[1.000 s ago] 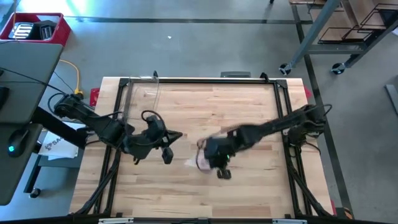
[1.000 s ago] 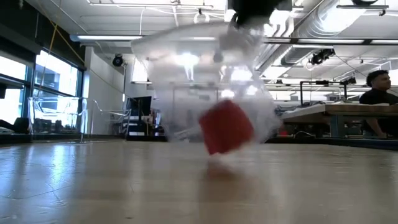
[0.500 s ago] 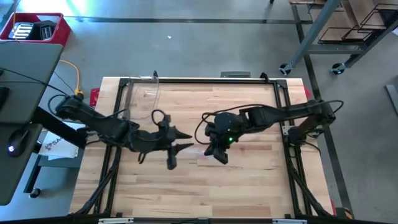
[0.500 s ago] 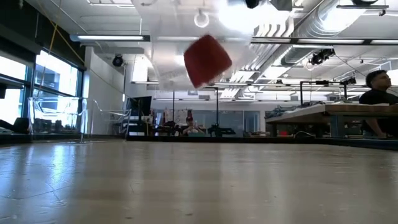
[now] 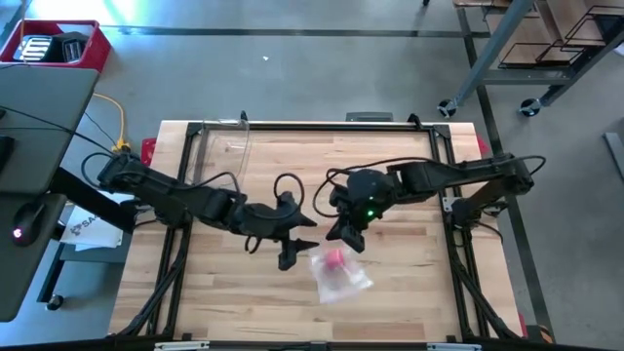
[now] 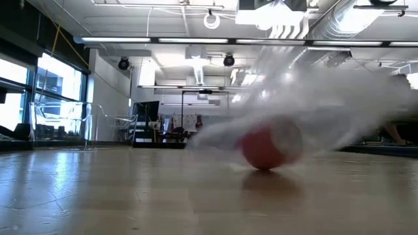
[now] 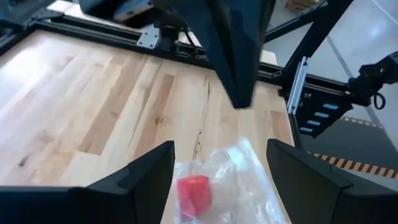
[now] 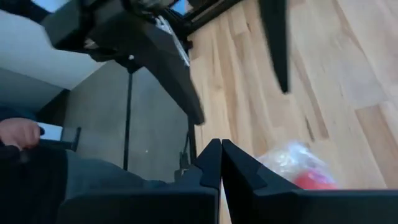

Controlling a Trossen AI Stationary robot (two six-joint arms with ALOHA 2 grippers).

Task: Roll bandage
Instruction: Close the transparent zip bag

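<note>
Nearest the low camera, the bare wooden table [image 6: 130, 196] is seen, and on it the bandage [image 6: 264, 149], a small red roll, rests inside a clear plastic bag [image 6: 313, 111]. The bag is blurred in this view and is spread up and over the roll.

In the high view the bag [image 5: 339, 273] lies on the table [image 5: 390, 292] toward the front edge, slightly right of centre, with the bandage [image 5: 333, 258] showing as a pinkish-red spot in its upper part. Neither gripper is seen touching the bag or the roll.

The left gripper [image 5: 304, 234] is held just beside the bag, on its left and a little behind it. Its jaws are spread wide; in the left wrist view the two dark fingers [image 7: 149, 177] stand well apart, and the bandage [image 7: 193, 193] and the bag [image 7: 239, 174] are framed in the gap between them, lying on the table below.

The right gripper [image 5: 343, 237] is positioned just behind the bag, close to the left gripper. Its jaws are pressed together with nothing between them; in the right wrist view the fingers [image 8: 208, 165] meet, and the bag [image 8: 292, 158] with the red roll [image 8: 314, 180] is seen beyond them.

In the right wrist view a person's hand [image 8: 18, 132] is visible off the table.
</note>
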